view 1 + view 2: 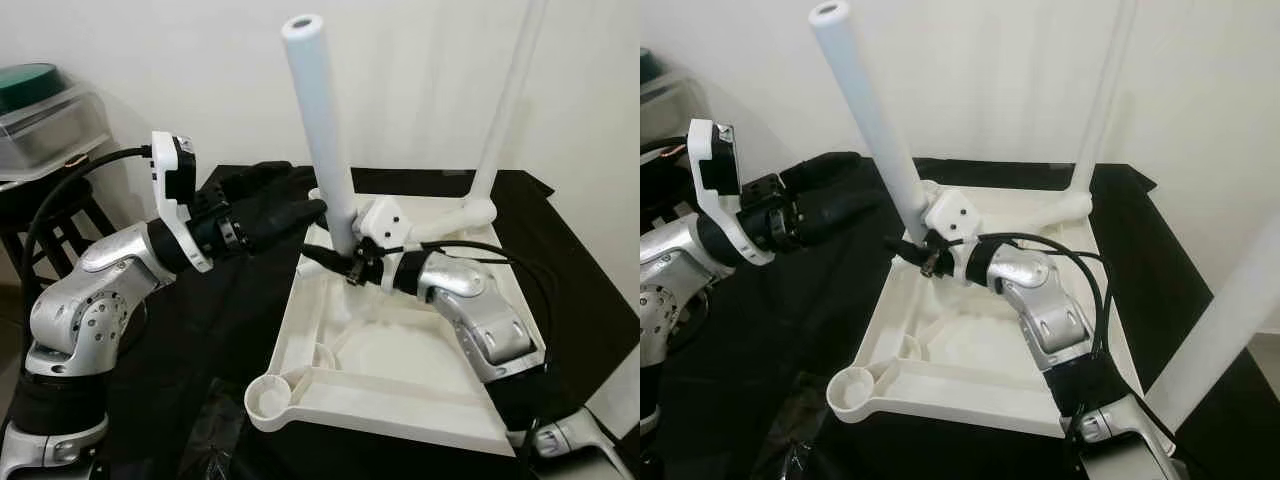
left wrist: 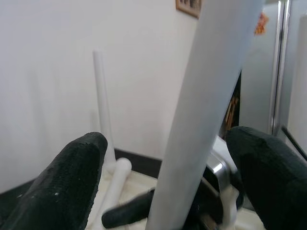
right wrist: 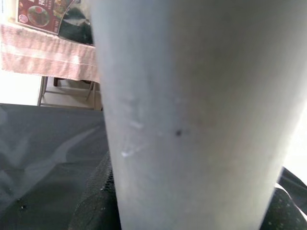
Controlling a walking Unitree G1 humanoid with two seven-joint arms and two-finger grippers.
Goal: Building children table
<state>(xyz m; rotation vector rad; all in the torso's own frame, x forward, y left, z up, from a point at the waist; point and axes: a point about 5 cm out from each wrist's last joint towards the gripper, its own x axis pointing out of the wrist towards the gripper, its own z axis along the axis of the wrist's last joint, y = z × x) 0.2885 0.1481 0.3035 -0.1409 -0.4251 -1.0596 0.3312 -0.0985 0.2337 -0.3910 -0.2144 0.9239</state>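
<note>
At 9 o'clock in the head views, a clear plastic storage box with a green lid (image 1: 45,110) is sitting on a dark stool. The left gripper (image 1: 300,215) is reaching in from 9 o'clock toward the white cylindrical plastic table leg (image 1: 322,130), its 2 black fingers (image 2: 62,187) standing wide apart on either side of the leg without closing on it, as the left wrist view shows. The leg is held in the air, tilted toward 11 o'clock, above the upturned white plastic children's table top (image 1: 400,390), which is lying underside up on the black cloth-covered surface (image 1: 215,330). An empty round leg socket (image 1: 268,397) is sitting at the top's near corner, at 7 o'clock. The right gripper (image 1: 345,262) is holding the lower end of the tilted leg from 3 o'clock; its fingers are closed on the leg, which is blocking the right wrist view. At 1 o'clock, a second slim white leg (image 1: 505,100) is standing upright in the far corner of the top.
</note>
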